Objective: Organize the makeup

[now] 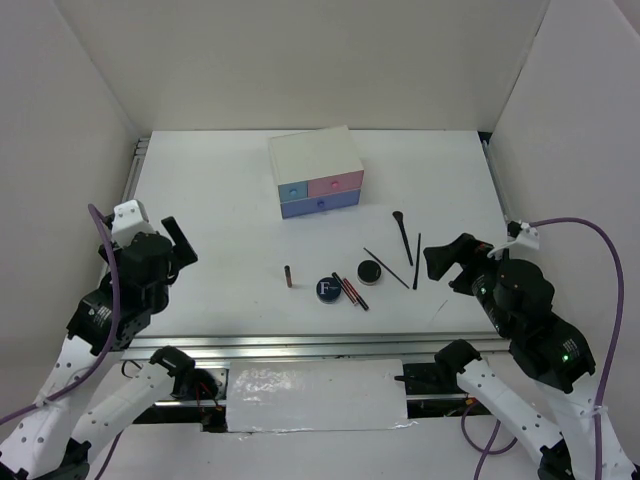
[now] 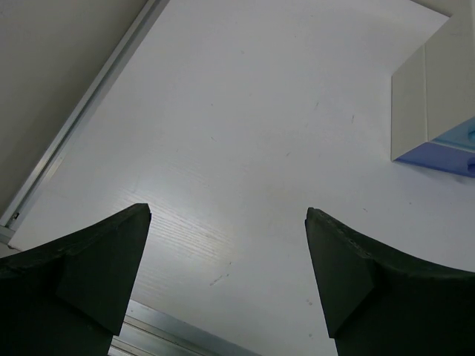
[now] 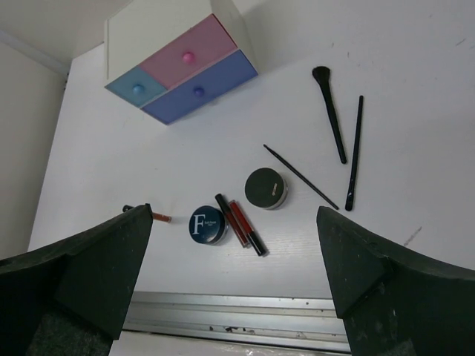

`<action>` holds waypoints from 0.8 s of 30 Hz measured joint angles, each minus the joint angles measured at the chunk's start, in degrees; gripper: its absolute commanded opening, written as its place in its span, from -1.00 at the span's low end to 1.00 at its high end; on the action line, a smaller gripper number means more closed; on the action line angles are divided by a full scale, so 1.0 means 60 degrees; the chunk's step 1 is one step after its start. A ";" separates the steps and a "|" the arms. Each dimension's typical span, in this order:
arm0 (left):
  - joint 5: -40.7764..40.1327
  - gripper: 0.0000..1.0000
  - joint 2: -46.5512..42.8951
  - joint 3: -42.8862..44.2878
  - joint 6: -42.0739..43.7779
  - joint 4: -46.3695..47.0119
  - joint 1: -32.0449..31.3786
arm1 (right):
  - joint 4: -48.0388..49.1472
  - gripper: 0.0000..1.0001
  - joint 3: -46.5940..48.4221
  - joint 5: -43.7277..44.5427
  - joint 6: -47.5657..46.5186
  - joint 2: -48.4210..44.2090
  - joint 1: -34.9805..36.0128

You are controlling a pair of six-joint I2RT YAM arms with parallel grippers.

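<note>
Brushes (image 1: 403,238) lie just left of my open right end effector (image 1: 448,262), long axes near-to-far; my left end effector (image 1: 180,241), also open, sits well apart.

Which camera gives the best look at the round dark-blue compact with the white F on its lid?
The right wrist view: the round dark-blue compact lies unobstructed and large, its F readable. The top external view shows the compact much smaller. The left wrist view misses it entirely.
</note>
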 measured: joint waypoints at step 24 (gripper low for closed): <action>0.0597 0.99 0.0080 -0.0062 -0.0080 0.0259 -0.0015 | 1.0462 0.99 -0.4386 -0.4583 0.2047 0.6229 0.0004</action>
